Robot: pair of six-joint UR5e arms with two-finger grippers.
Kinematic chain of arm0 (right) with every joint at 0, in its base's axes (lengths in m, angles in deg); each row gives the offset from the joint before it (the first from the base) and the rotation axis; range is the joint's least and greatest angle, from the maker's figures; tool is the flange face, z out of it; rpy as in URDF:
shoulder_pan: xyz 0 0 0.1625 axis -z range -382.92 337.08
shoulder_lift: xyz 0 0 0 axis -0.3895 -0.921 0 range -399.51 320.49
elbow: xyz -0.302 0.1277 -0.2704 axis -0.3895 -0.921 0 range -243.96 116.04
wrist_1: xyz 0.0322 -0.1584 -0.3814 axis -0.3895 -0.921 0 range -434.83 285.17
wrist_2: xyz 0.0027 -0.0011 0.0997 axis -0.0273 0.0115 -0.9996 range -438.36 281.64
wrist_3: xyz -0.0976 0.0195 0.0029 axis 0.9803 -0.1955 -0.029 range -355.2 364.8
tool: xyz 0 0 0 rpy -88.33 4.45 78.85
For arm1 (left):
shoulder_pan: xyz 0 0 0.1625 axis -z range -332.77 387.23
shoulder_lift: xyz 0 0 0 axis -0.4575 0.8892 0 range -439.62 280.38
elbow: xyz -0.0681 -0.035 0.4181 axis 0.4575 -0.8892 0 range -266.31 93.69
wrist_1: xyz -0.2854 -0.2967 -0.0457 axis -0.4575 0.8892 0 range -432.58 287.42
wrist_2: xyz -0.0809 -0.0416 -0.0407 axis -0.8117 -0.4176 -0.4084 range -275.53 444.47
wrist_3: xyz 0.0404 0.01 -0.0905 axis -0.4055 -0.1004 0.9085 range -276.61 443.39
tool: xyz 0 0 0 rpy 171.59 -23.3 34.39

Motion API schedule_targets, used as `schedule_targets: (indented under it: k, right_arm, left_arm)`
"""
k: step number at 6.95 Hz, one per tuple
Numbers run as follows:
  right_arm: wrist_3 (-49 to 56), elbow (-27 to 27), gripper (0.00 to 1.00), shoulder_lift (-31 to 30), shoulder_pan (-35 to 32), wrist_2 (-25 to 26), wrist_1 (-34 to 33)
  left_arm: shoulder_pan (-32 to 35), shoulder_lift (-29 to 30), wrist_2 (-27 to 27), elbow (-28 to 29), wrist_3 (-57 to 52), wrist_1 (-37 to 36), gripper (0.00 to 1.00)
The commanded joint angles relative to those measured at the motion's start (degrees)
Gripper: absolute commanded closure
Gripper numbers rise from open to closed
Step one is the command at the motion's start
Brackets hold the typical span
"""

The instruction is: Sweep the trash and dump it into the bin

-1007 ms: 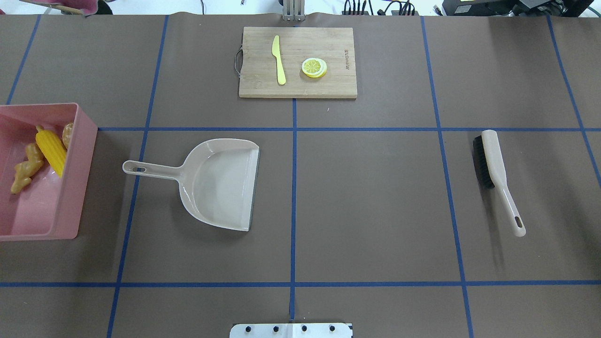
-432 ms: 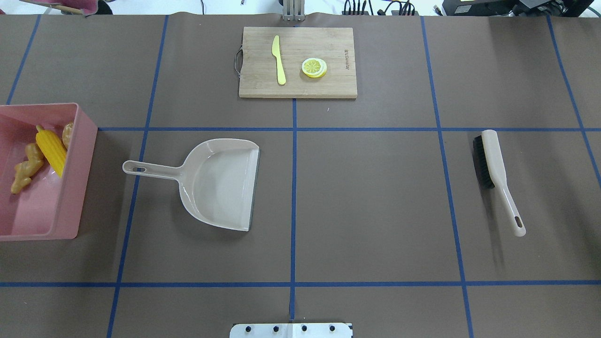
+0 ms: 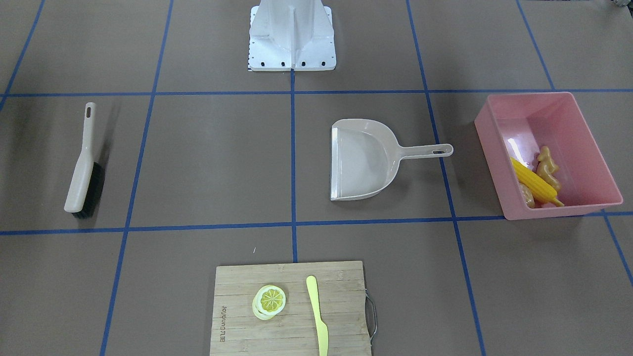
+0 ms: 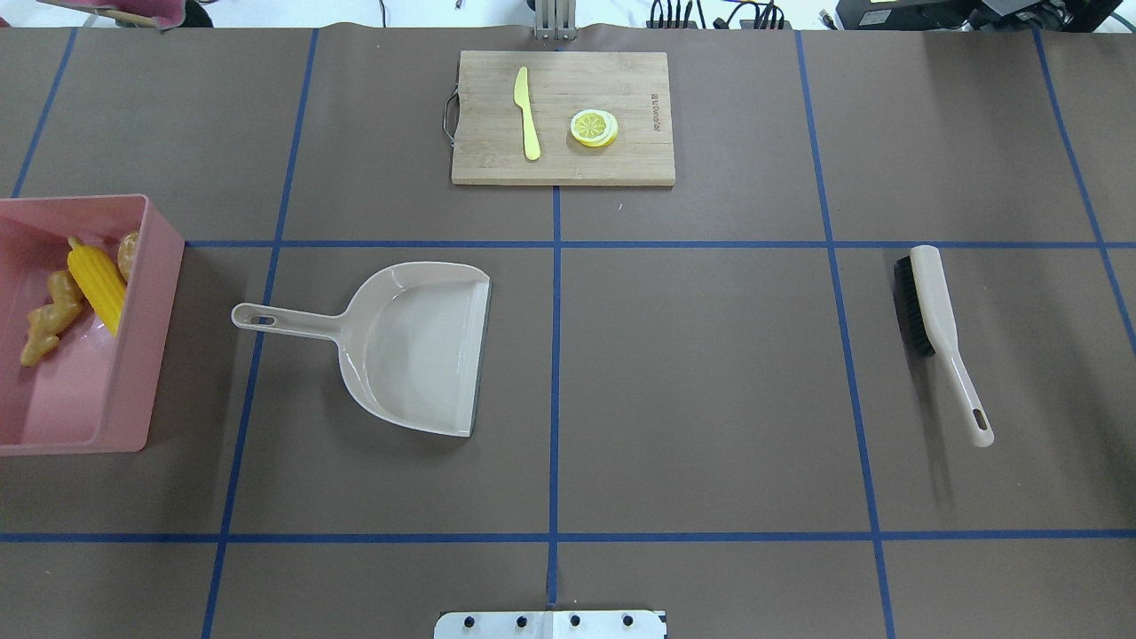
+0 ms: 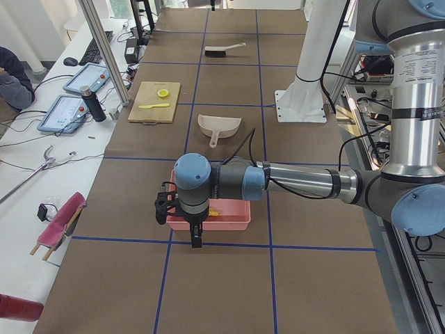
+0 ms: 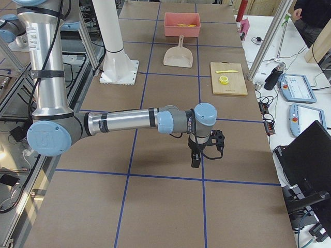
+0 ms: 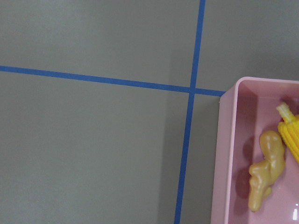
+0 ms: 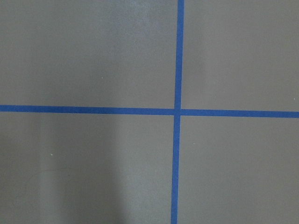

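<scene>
The pink bin stands at the table's left edge; it also shows in the front view. Inside it lie the yellow corn cob, the tan ginger root and the brown potato-like lump. The left wrist view shows the bin's corner with the ginger and the corn tip. My left gripper hangs just outside the bin's outer end; I cannot tell if it is open. My right gripper hangs over bare table past the brush; I cannot tell its state.
The beige dustpan lies empty, left of centre, handle toward the bin. The beige brush lies at the right. A wooden cutting board at the far edge holds a pale yellow knife and a lemon slice.
</scene>
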Motion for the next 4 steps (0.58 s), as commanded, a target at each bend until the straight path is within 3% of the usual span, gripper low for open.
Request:
schedule_targets:
  k: [1,4]
  right_arm:
    - [0.1,0.0,0.0,-0.2,0.0,0.0,0.0]
    - [-0.1,-0.4,0.0,-0.1,-0.1,0.1,0.0]
  left_arm:
    - [0.0,0.0,0.0,-0.4,0.0,0.0,0.01]
    - [0.2,0.1,0.0,-1.3,0.0,0.0,0.01]
